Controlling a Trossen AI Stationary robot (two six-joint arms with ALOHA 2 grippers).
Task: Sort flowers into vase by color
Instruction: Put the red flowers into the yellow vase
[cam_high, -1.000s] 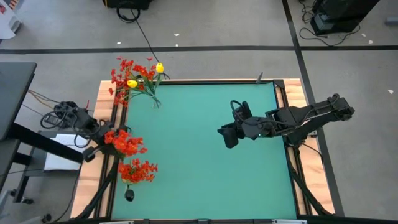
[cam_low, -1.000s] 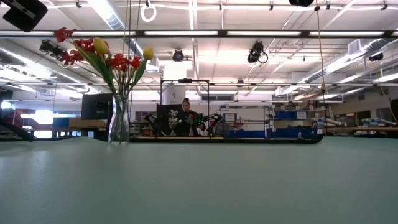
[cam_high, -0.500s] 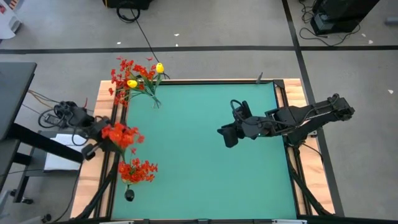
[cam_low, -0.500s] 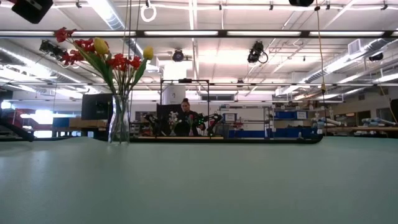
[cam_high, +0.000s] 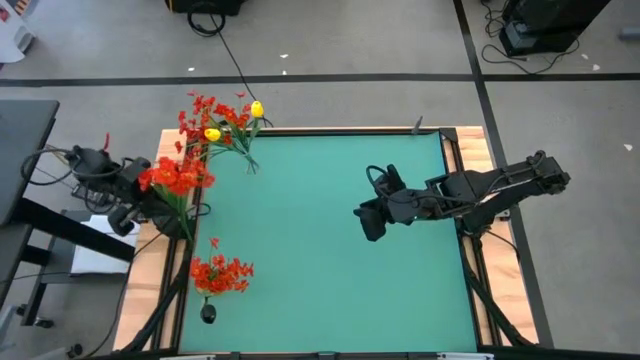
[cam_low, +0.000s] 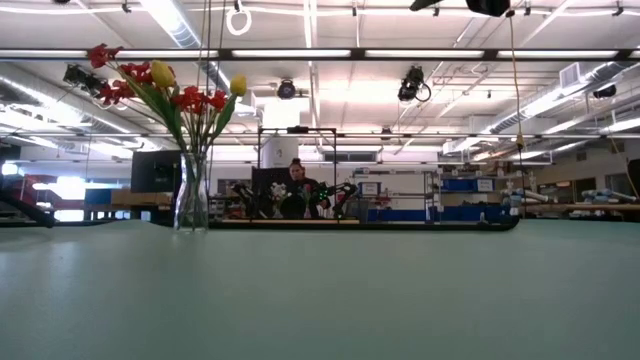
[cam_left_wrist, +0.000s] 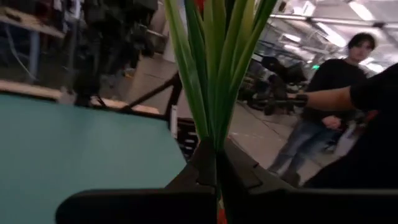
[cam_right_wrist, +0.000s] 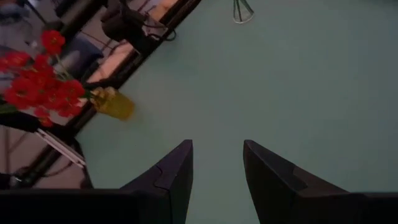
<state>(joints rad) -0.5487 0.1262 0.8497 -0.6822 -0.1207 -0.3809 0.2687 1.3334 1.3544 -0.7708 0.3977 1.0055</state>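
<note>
A clear glass vase (cam_low: 192, 196) at the table's far left holds red sprays and yellow buds (cam_high: 222, 128). Another red spray (cam_high: 221, 272) stands in a small yellow vase (cam_high: 207, 313) at the near left. My left gripper (cam_high: 152, 200) is over the table's left edge, shut on a third red spray (cam_high: 175, 176). Its green stem (cam_high: 185, 224) trails toward the near side. My right gripper (cam_high: 370, 222) hangs open above the table's middle right, with only bare tabletop between its fingers (cam_right_wrist: 171, 177). My left gripper pinches the spray's green stem and leaves (cam_left_wrist: 214, 142) between its two shut fingers, which point about level. The leaves rise out of the fingers (cam_left_wrist: 239, 171) and fan upward. The spray is lifted clear of the table, blossoms up and the stem's lower end free.
The green tabletop (cam_high: 320, 250) has a raised wooden border (cam_high: 160, 160) along its sides. People and equipment stand in the room beyond the far edge (cam_low: 297, 190), and a person (cam_left_wrist: 323, 106) shows in the left wrist view. Cables lie on the floor to the left.
My left gripper has risen and gone toward the table's far-left corner, still shut on the red spray. The spray has gone with it, from beside the near-left vase toward the glass vase, staying clear of the table. My right gripper has kept its place.
</note>
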